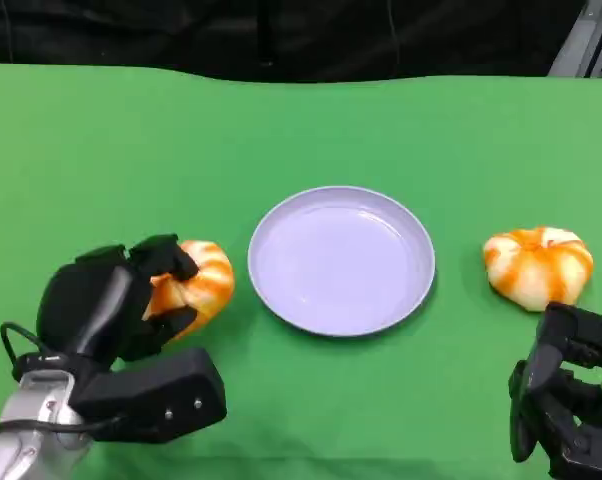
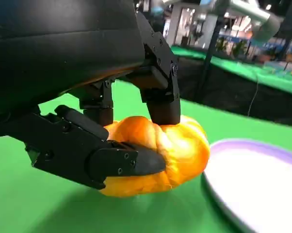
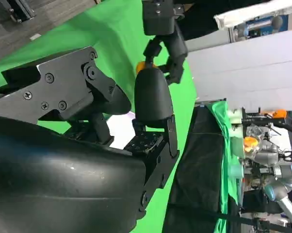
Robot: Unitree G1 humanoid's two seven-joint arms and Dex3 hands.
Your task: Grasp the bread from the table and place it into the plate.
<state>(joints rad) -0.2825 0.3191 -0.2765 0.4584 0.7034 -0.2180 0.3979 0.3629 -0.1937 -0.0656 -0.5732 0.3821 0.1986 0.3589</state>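
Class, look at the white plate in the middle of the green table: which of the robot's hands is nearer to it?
Left. The left hand grips a bread roll just beside the plate. The right hand sits further off, below the other roll.

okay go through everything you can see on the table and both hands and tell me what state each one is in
left bread: just above the table beside the plate, gripped by the left hand
right bread: lying free on the table, untouched
plate: upright, nothing in it
left hand: fingers closed around the left bread
right hand: holds nothing, just short of the right bread
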